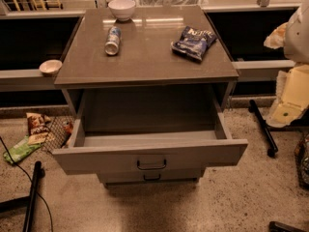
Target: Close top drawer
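The top drawer [96, 159] of the grey cabinet is pulled far out toward the camera. Its inside looks empty, and its dark loop handle [151, 164] sits at the centre of the front. The middle drawer [125, 177] shows just below it, shut, with the same kind of handle. My gripper [276, 36] is at the right edge of the view, level with the cabinet top. It is well to the right of the drawer and touches nothing.
On the cabinet top [149, 62] are a white bowl [121, 8], a can on its side [113, 40] and a blue chip bag [193, 42]. A small bowl [50, 66] sits on the left ledge. Snack wrappers [36, 124] and black poles [263, 127] lie on the floor. My cream arm [292, 98] is at the right.
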`<state>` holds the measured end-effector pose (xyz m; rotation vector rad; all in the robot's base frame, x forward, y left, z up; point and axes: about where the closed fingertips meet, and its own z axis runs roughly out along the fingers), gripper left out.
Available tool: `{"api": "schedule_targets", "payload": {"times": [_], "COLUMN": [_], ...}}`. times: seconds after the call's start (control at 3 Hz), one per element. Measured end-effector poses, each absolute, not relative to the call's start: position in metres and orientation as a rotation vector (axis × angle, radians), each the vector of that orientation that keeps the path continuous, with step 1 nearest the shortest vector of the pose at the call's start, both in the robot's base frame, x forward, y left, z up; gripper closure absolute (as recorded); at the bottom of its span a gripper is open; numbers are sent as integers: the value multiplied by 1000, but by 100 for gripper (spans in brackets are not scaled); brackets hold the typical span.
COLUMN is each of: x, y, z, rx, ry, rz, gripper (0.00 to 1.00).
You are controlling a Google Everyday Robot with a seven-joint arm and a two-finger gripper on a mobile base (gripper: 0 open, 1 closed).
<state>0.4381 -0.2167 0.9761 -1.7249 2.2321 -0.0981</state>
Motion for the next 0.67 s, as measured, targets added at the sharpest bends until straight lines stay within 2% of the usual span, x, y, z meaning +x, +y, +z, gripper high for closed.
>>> {"api": "schedule_targets", "payload": {"times": [0.67], "x": [438], "y": [-216], "z": [970], "rx": [-1756], "ry": [2215], "rz": [-150], "gripper": [0]}}
